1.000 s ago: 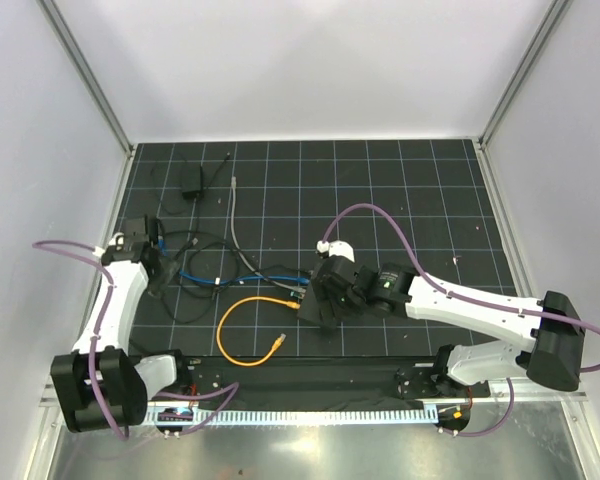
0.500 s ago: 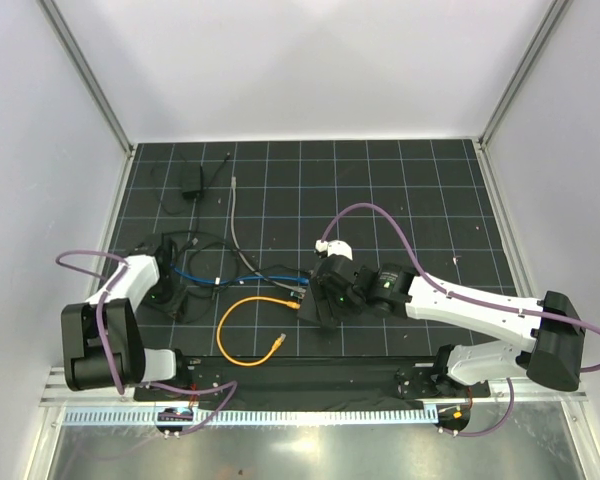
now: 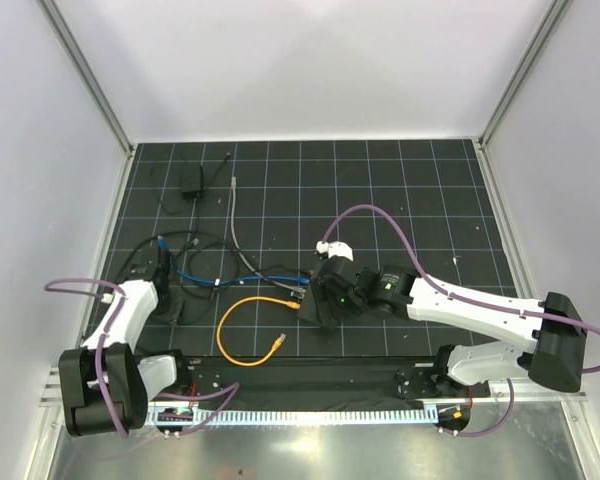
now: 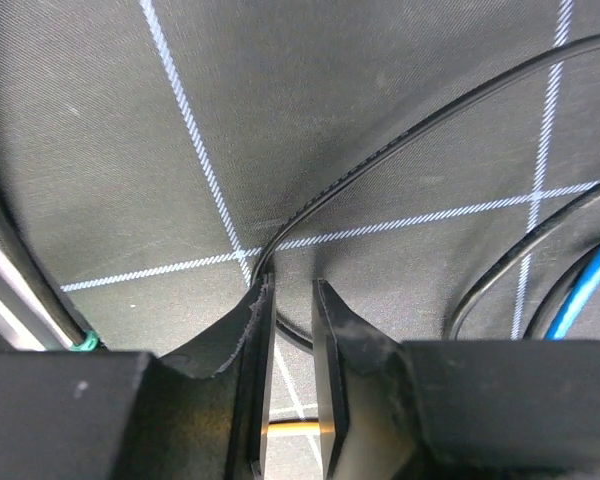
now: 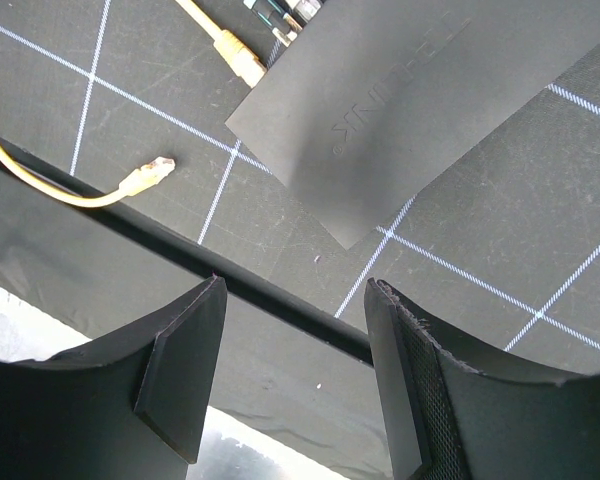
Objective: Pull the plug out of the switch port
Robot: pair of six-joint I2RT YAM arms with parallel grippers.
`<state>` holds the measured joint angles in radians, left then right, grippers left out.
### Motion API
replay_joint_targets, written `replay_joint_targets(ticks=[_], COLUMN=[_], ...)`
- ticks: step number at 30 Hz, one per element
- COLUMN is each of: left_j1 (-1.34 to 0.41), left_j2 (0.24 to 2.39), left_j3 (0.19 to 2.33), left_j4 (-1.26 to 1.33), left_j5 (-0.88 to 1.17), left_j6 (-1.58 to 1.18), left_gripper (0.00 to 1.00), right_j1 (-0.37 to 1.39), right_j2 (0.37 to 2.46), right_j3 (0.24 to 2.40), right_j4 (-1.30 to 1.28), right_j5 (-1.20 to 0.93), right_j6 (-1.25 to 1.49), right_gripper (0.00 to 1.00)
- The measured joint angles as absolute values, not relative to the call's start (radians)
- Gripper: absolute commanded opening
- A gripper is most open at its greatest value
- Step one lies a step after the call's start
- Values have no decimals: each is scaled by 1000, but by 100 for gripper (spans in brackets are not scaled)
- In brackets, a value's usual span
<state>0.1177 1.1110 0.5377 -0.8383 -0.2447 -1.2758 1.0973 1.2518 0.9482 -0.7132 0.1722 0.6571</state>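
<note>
- On the black gridded mat, near its front edge and about midway along it, lies the flat black switch box.
- One long edge of the box carries the switch port. The yellow plug sits in it.
- From there the yellow cable loops toward the mat's front edge. It ends in a loose connector lying bare on the mat.
- Only the right wrist view shows the plug meeting the box and the faint raised lettering on the lid. From above, the right arm's wrist covers most of the box.
- More connectors line the same edge, but the top of the right wrist view cuts them off, so their number is unclear.
- The right gripper hangs above the box's near corner. Its jaws are spread wide with nothing between them.
- The left gripper is low over the mat near the left edge, well apart from the box. Its jaws are drawn in to a narrow slot.
- A thin black cable runs down to that slot and crosses it. I cannot tell whether the fingers pinch it or merely straddle it.
- A blue cable runs well off to the right of it, beyond another black cable.
- Only the overhead view shows the small power adapter near the far left corner and a grey cable.
</note>
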Motion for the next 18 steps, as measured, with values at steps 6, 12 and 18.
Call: replay_joint_targets(ticks=[6, 12, 18], left_j1=[118, 118, 118], left_j2=[1076, 1030, 1045], left_j3=[580, 581, 523], left_j4=[-879, -902, -890], left_j5=[-294, -311, -284], left_j6=[-1267, -1257, -1275], left_gripper=[28, 29, 31], right_j1=[1097, 1097, 1097], right_j2=[1251, 1250, 1250], right_j3=[931, 931, 931], right_j4=[-704, -703, -697], right_j5=[163, 158, 154], right_j6=[661, 661, 661], right_gripper=[65, 65, 65])
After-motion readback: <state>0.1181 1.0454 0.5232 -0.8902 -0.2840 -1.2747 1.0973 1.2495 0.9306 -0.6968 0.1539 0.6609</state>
